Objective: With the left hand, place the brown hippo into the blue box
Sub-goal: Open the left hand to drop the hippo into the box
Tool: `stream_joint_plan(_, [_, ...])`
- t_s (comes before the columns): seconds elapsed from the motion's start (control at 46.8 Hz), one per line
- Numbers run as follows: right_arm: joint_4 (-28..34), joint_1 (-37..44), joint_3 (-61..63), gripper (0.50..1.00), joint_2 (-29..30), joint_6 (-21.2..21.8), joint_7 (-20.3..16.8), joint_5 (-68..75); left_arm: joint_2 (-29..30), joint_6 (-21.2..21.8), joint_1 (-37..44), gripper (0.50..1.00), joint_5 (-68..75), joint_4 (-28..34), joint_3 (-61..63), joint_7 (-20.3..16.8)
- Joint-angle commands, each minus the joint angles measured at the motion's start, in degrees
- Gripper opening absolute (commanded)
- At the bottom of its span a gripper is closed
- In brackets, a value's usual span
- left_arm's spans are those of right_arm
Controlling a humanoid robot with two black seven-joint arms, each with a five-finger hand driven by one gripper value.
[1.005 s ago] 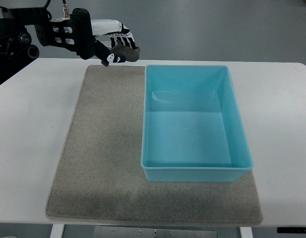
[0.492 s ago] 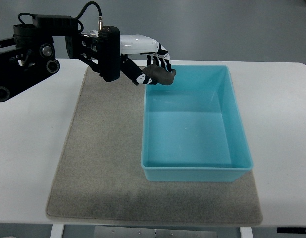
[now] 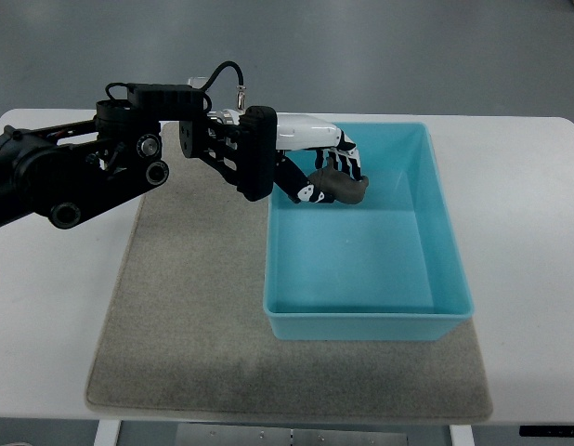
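Over the far left part of the blue box [image 3: 426, 232], the left hand [image 3: 329, 167] is seen with its fingers [image 3: 347, 167] curled down around the brown hippo [image 3: 341, 188], which is gripped from above and held clear of the box floor. One rounded end of the toy is shown poking out just beyond the fingertips, toward the box's middle; the rest is tucked under the fingers. Below the fingers lies the pale blue floor of the box (nothing is seen resting on it). Behind the fingers, toward the picture's left edge, the white back of the hand is joined to a black wrist block and a jointed black arm [image 3: 83, 177], over which a dark cable is looped. The arm is stretched across the far left corner of a grey mat [image 3: 176, 316], on which the box is set, with the box's left wall directly under the wrist. The mat is laid on a white table [image 3: 538, 242], whose bare surface is seen well to the right of the fingers, past the box's right wall. Grey flooring is visible beyond the table's far edge.
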Motion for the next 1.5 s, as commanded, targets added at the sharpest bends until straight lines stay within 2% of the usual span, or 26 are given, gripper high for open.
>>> stream_joint_plan(0.0, [0.0, 0.0, 0.0, 0.936, 0.0, 0.0, 0.0, 0.0, -1.0, 0.7, 0.9, 0.5, 0.0, 0.6, 0.0, 0.2])
stream_joint_plan(0.043, [0.0, 0.0, 0.0, 0.936, 0.0, 0.0, 0.0, 0.0, -1.0, 0.9, 1.1, 0.5, 0.0, 0.6, 0.2, 0.2])
stream_joint_plan(0.064, [0.0, 0.0, 0.0, 0.936, 0.0, 0.0, 0.0, 0.0, -1.0, 0.9, 1.2, 0.52, 0.0, 0.6, 0.5, 0.2])
stream_joint_plan(0.107, [0.0, 0.0, 0.0, 0.936, 0.0, 0.0, 0.0, 0.0, -1.0, 1.0, 1.2, 0.655, 0.0, 0.6, 1.3, 0.2])
stream_joint_plan(0.15, [0.0, 0.0, 0.0, 0.936, 0.0, 0.0, -0.1, 0.0, -0.9, 1.1, 1.2, 0.824, -0.1, 0.5, 1.9, 0.1])
stream_joint_plan(0.192, [0.0, 0.0, 0.0, 0.936, 0.0, 0.0, -0.1, 0.0, -0.9, 1.1, 1.2, 0.938, -0.2, 0.4, 2.1, -0.1])
stream_joint_plan(0.214, [0.0, 0.0, 0.0, 0.936, 0.0, 0.0, 0.0, 0.0, -0.8, 1.1, 1.2, 0.962, -0.3, 0.4, 2.1, -0.1])
stream_joint_plan(0.299, [0.0, 0.0, 0.0, 0.936, 0.0, 0.0, 0.0, 0.0, -0.6, 1.1, 1.3, 0.994, -1.1, 0.4, 2.1, -0.1])
stream_joint_plan(0.513, [0.0, 0.0, 0.0, 0.936, 0.0, 0.0, -0.1, 0.0, -0.5, 1.2, 1.5, 0.999, -4.9, 0.5, 1.8, -0.1])
stream_joint_plan(0.77, [0.0, 0.0, 0.0, 0.936, 0.0, 0.0, 0.0, 0.0, 0.9, 1.1, 1.1, 0.999, -27.9, 2.9, 0.9, -0.1])
stream_joint_plan(0.962, [0.0, 0.0, 0.0, 0.936, 0.0, 0.0, 0.0, 0.0, 4.5, 1.2, 1.1, 0.999, -41.0, 3.4, 0.7, 0.0])
stream_joint_plan(1.24, [0.0, 0.0, 0.0, 0.936, 0.0, 0.0, 0.0, 0.0, 8.4, -0.3, 1.7, 1.0, -69.2, 11.1, 0.0, 0.3])
stream_joint_plan(1.325, [0.0, 0.0, 0.0, 0.936, 0.0, 0.0, 0.0, 0.0, 8.9, -2.9, 2.8, 1.0, -74.9, 13.4, 0.0, 0.3])
stream_joint_plan(1.475, [0.0, 0.0, 0.0, 0.936, 0.0, 0.0, 0.0, 0.0, 10.1, -10.6, 5.6, 1.0, -82.7, 17.4, -0.1, 0.5])
